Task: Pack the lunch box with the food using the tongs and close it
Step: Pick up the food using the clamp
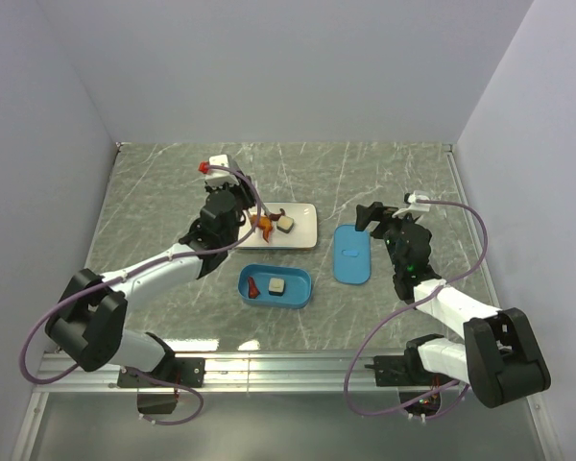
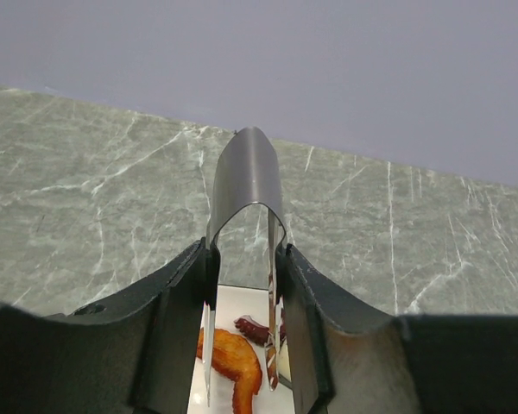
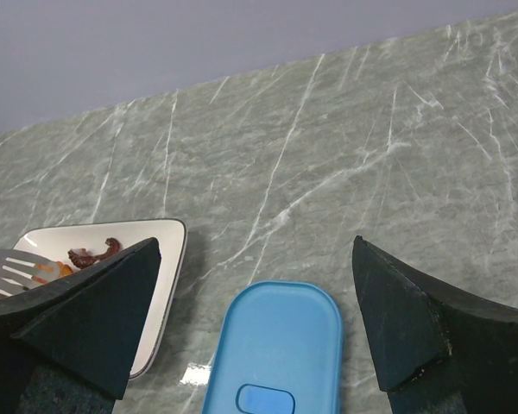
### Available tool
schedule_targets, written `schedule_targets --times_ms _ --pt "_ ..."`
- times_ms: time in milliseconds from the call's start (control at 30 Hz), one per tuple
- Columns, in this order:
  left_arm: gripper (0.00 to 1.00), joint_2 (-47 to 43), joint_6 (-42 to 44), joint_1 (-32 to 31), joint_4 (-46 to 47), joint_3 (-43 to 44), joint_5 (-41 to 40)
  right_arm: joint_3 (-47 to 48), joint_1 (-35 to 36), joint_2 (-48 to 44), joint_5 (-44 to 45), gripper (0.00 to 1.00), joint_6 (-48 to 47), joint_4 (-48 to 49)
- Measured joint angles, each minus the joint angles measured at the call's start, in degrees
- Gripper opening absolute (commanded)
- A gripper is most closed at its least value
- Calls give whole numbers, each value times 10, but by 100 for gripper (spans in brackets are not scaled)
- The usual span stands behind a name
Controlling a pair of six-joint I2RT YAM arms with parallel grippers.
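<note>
Box: nearest, open, with a red bit and a cube inside.
Lid: flat on the table, right of the box, apart from it.
Right gripper: above the lid, jaws wide, holding nothing.
Left gripper: jaws partly closed, clamping the tongs, whose legs straddle an orange piece.
Plate: beyond the box, holding that piece and a second cube.

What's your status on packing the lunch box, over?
Left hand shut on tongs, tips at food on the plate. Right hand open above the lid. Lunch box open, partly filled. Nothing in the way.
</note>
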Motion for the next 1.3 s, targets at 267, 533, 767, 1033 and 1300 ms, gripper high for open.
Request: schedule_targets --times_ms 267,533,767,1033,1300 --pt "45 33 -3 0 -5 7 -16 0 0 1 0 99 0 0" --pt "44 61 7 1 9 26 -24 0 0 1 0 98 0 2" --pt "44 68 28 1 22 28 -32 0 0 2 0 98 0 3" --pt "43 96 56 5 52 40 -31 7 0 8 -1 98 0 3" --pt "27 114 70 16 70 50 -1 7 0 8 -1 98 0 4"
